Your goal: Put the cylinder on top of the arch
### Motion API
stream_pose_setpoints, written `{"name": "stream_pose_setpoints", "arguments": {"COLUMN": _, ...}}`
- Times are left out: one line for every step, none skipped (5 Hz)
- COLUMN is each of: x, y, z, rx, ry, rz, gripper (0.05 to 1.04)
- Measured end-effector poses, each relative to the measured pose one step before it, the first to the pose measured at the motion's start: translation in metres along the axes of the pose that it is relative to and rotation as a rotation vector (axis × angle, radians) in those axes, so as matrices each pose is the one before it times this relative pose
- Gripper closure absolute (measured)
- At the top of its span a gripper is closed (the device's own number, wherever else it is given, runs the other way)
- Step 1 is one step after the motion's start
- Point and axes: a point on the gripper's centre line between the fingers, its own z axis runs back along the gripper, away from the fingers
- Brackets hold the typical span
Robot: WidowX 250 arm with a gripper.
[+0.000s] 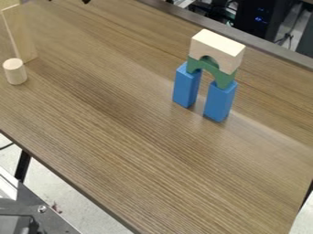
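The small pale wooden cylinder [15, 71] stands upright at ten o'clock on the brown table [140, 151], just beside a tall pale wooden block [21, 34]. It is likely light, stiff and hard to damage (though its round wall could roll if tipped), so a level pinch across opposite sides at mid-height should suit.

The black gripper [85, 1] is at eleven o'clock, at the top edge; it is wide open and holds nothing. Toward one o'clock, the cream wooden arch block [217, 48] caps a green arch on blue pillars.

wood-grain table [147, 151] | tall pale block [21, 34], left | blue-lit black box [264, 16], top right | dark panel [38, 201], lower left
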Motion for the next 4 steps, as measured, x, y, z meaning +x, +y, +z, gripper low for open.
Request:
{"name": "stream_pose_setpoints", "arguments": {"x": -0.00309, "y": -0.00072, "z": -0.00926, "rx": -0.0120, "ry": 0.0316, "rz": 0.0072, "gripper": 0.083}}
{"name": "stream_pose_setpoints", "arguments": {"x": -0.00254, "y": 0.00382, "z": -0.01132, "rx": -0.0280, "ry": 0.0433, "rz": 0.0450, "gripper": 0.083}}
{"name": "stream_pose_setpoints", "arguments": {"x": -0.00219, "y": 0.01177, "z": -0.00491, "rx": 0.0043, "ry": 0.0002, "rz": 0.0473, "gripper": 0.083}}
{"name": "stream_pose_setpoints", "arguments": {"x": -0.00340, "y": 0.01345, "z": -0.00848, "rx": 0.0101, "ry": 0.0143, "rz": 0.0459, "gripper": 0.083}}
